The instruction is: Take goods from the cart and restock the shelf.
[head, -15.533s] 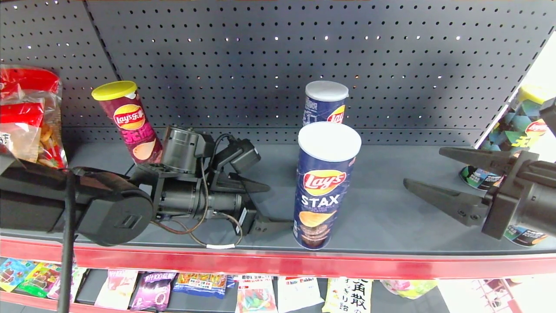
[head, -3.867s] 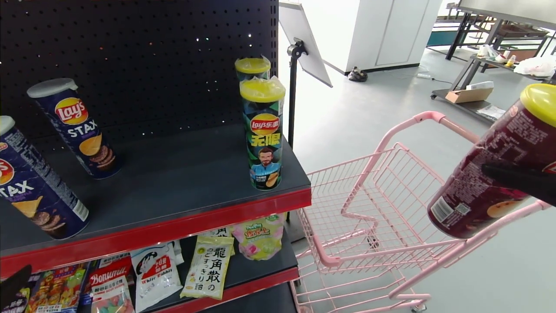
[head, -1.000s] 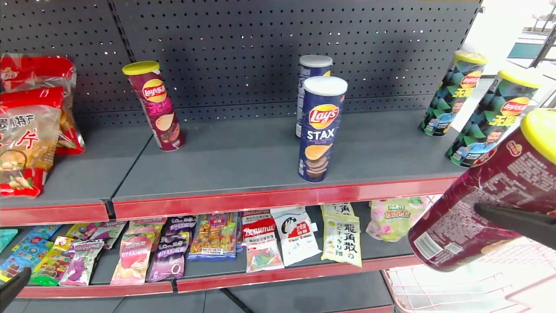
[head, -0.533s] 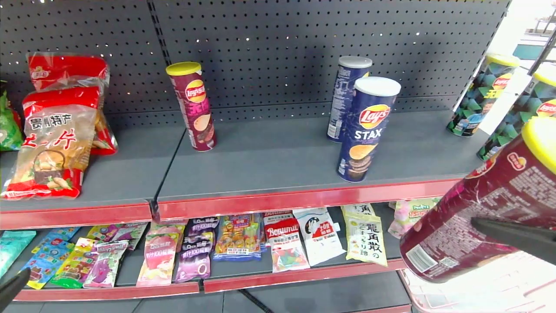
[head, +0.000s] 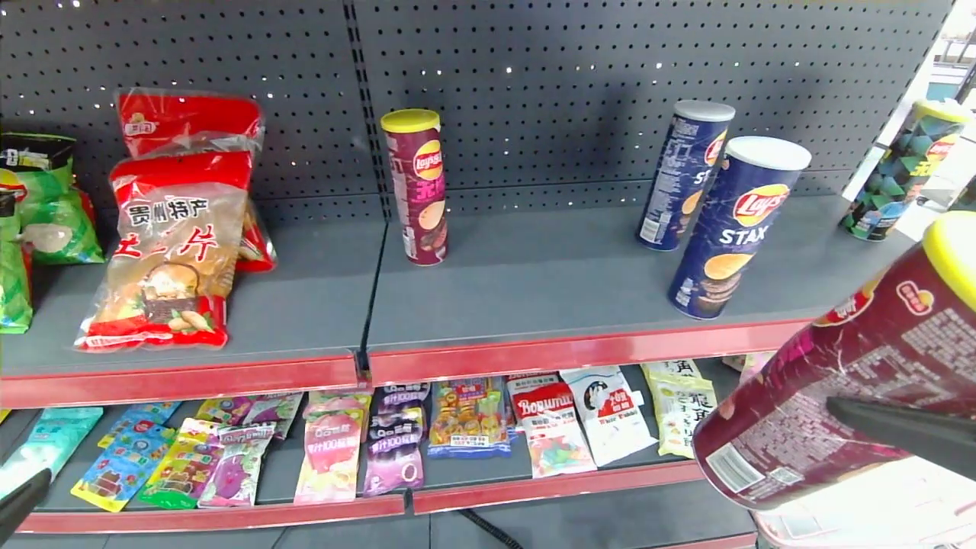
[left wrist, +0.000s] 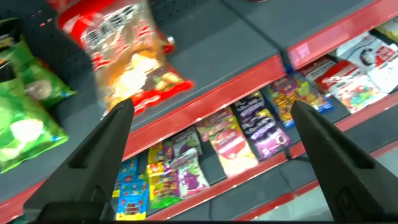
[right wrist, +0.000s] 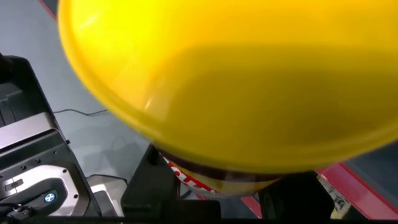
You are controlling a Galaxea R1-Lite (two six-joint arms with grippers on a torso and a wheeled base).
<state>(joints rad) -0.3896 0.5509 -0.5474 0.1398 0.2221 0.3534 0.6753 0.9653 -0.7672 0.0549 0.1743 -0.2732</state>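
One held can: the maroon can [head: 854, 366] with a yellow lid [head: 953, 252] is pinched by the right pincer [head: 888, 423], one finger lying across its side, at 4 o'clock in the head view.
Long axis: tilted, lid toward 1 o'clock and base toward 7 o'clock; I judge it needs righting before it can stand.
Bearing: the matching can [head: 418, 187] stands upright on the shelf [head: 534, 290], toward 10 o'clock from the load and well apart.
Open room: bare deck between the matching can and the two blue cans [head: 736, 229].
Edges: the red lip [head: 564, 352] must be cleared, and the front blue can is nearest the likely path.
Left pincer [left wrist: 211, 155]: spread and empty, low at 8 o'clock near the lower-shelf packets [head: 328, 450], the farther arm.
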